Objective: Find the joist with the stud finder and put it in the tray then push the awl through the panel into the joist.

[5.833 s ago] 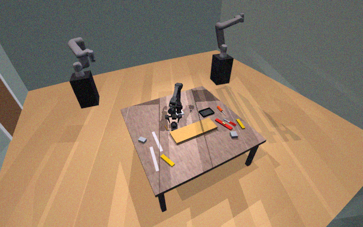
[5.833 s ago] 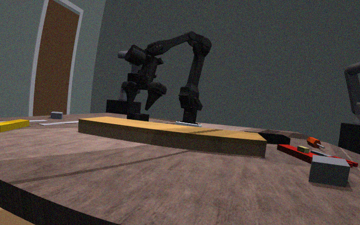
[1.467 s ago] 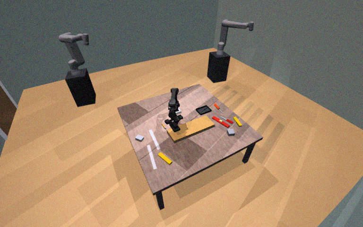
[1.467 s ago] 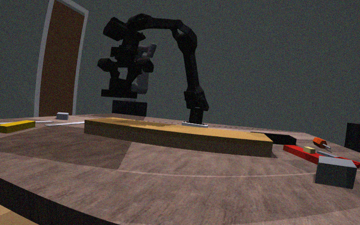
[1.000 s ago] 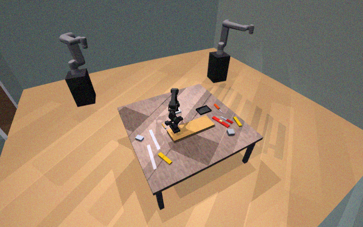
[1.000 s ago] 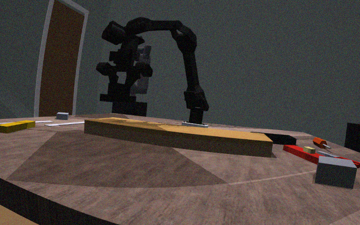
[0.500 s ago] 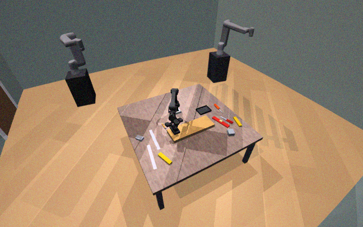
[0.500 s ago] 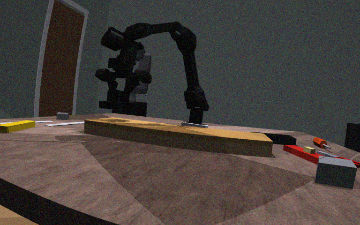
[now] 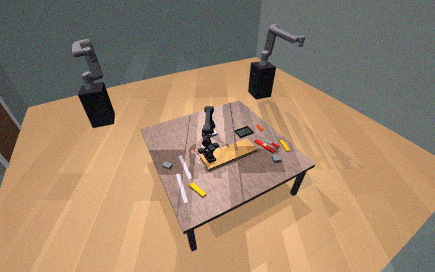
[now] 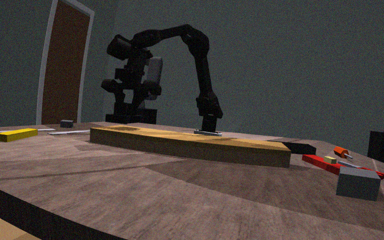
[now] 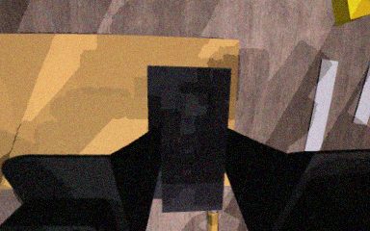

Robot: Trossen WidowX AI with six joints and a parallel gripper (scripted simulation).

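My gripper (image 9: 209,156) (image 10: 130,114) (image 11: 190,144) is shut on the stud finder (image 9: 210,158) (image 10: 131,118) (image 11: 193,140), a dark flat rectangular block. It holds the block low over the left end of the tan floor panel (image 9: 235,149) (image 10: 198,144) (image 11: 72,96); I cannot tell whether it touches. The dark tray (image 9: 243,131) (image 10: 300,147) lies beyond the panel's right end. The awl (image 9: 260,127) (image 10: 341,152), with an orange handle, lies on the table right of the tray. The joist is hidden.
A red bar (image 9: 264,145), a red-and-grey tool (image 9: 272,143), a yellow block (image 9: 284,144) and a grey cube (image 9: 276,157) (image 10: 358,183) lie right of the panel. Two white strips (image 9: 184,166), a yellow block (image 9: 197,188) and a grey cube (image 9: 167,165) lie left.
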